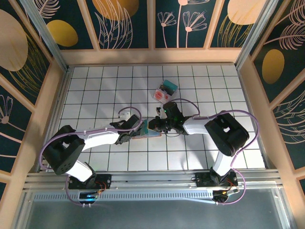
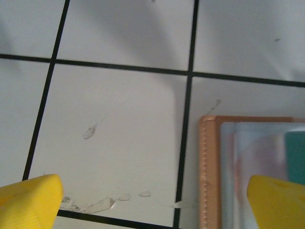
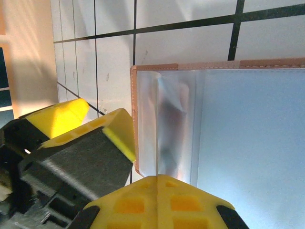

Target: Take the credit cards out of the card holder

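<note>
White tiled table [image 1: 95, 95] w/ black grid, walled round by patterned panels. Two arms reaching in from the near edge, meeting approx mid-table. Toward the far side, well apart from the work: clear plastic box [image 1: 165, 90] w/ red and teal contents, not part of this job.

Between the two arms, card holder [image 1: 151, 134], down on the tiles, opened out, blue-grey inside showing, tan stitched edge [image 2: 208, 167] plain in the left wrist view.

At the holder's left side, left gripper [image 1: 135, 135], jaws spread wide, gripping nothing, low over the tiles; one of its yellow fingertips [image 2: 28, 200] over bare tile, the other over the holder's inside.

At the holder's right side, right gripper [image 3: 157, 183], jaws closed tight, seemingly pinching the thin upright edge of a clear pocket [image 3: 174, 124] on the holder's inside. Can't tell whether a card sits in that pinch or just the plastic.

Teal patch [image 2: 295, 152] inside the holder, poss. a card, too cropped to say.

Reads as early in the task: holder open, so access done; prob. every card inside it, none out as far as can be judged. Looks like the first pull in hand. Left to do: draw each card clear, lay it on the table, repeat till pockets bare, w/ left gripper likely needed to pin the holder down against the pull
</note>
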